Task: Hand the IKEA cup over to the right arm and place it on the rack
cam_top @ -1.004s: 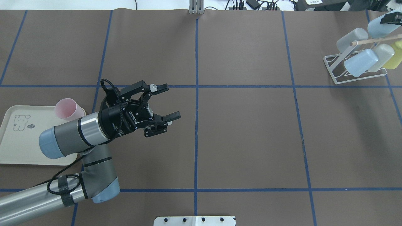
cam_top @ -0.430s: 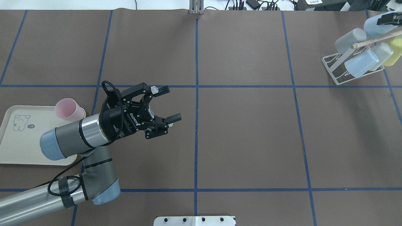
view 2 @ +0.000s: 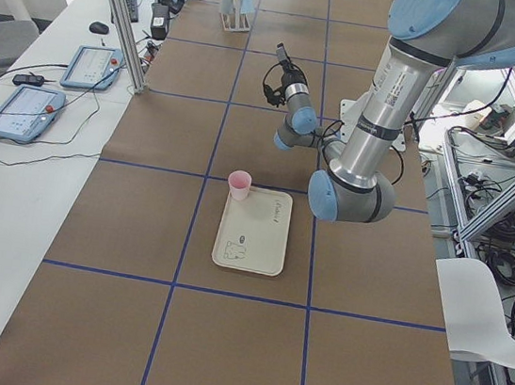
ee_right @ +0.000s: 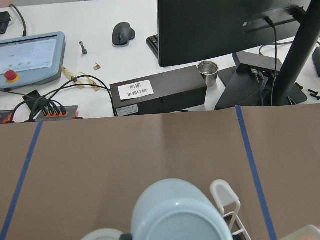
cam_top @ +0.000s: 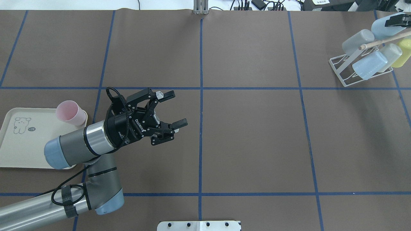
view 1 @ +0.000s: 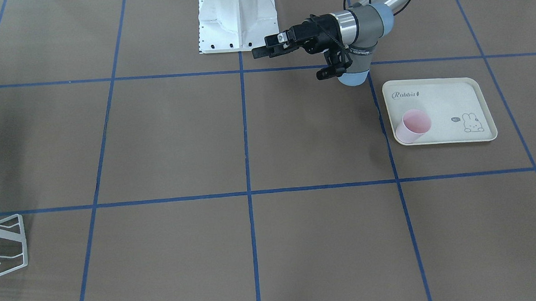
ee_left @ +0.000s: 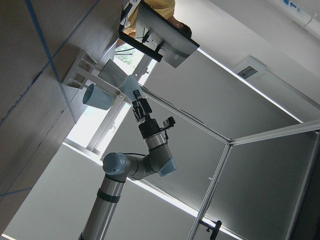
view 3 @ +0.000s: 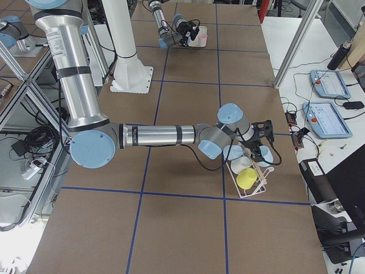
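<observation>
A pale blue IKEA cup point(cam_top: 382, 28) is tilted over the top of the white wire rack point(cam_top: 337, 72) at the far right. My right gripper point(cam_top: 397, 20) is shut on it. Its rounded bottom point(ee_right: 175, 212) fills the lower right wrist view. The rack's wooden peg point(cam_top: 379, 41) slants just beneath the cup, and several other cups hang on the rack. My left gripper point(cam_top: 176, 108) stands open and empty over the table's left-middle, and it also shows in the front view point(view 1: 262, 50). A pink cup point(cam_top: 67, 112) stands on the cream rabbit tray point(cam_top: 19, 150) behind the left wrist.
The white robot base plate point(view 1: 236, 19) sits at the near middle edge of the table. Blue tape lines grid the brown mat. Tablets, a monitor and cables lie on the side desk point(ee_right: 125, 55) beyond the rack. The left forearm point(cam_top: 29, 208) crosses the near left corner.
The rack and its cups shifted and tilted slightly while the right gripper held the blue cup over the peg. The left gripper drifted a little right and nearer, still open.
</observation>
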`<state>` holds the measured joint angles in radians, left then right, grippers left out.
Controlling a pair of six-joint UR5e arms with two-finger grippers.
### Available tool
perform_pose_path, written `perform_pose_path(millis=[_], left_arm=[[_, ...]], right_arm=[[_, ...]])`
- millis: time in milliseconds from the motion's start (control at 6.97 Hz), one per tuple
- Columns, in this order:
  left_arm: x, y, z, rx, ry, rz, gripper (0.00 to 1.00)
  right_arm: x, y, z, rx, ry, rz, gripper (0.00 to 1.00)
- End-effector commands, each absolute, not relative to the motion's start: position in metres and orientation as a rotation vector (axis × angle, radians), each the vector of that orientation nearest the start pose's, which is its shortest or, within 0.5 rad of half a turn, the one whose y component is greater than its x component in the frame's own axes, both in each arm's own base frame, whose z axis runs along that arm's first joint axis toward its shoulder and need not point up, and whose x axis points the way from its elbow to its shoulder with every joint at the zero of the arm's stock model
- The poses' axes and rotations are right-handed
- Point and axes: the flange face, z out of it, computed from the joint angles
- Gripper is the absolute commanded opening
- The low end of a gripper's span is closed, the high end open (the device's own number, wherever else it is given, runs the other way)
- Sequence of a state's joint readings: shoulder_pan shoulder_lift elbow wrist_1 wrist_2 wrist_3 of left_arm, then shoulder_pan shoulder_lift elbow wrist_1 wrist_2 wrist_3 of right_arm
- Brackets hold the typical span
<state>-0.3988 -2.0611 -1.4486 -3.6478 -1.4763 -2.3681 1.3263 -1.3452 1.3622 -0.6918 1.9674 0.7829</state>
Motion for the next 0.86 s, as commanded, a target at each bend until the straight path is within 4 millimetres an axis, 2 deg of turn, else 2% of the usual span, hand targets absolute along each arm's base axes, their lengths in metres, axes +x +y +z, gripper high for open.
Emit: perform_pose_path(millis=[0,287,574,717], left_arm=[[0.456,-0.345,0.256,-0.463,2.506,-0.624,0.94],[0.456,-0.345,0.256,-0.463,2.506,-0.624,0.94],[0.456,-0.345,0.256,-0.465,2.506,-0.625,0.94],[0.456,-0.345,0.256,-0.466,2.508,-0.624,0.94]], right_arm=[[-0.059,-0.625,0.555,0.579,-0.756,0.321,0.0],[-0.068,-0.623,0.562,0.561,-0.753,0.311,0.0],[-0.073,-0.625,0.558,0.561,-0.762,0.305,0.0],[-0.077,-0.628,0.554,0.561,-0.764,0.3,0.23]])
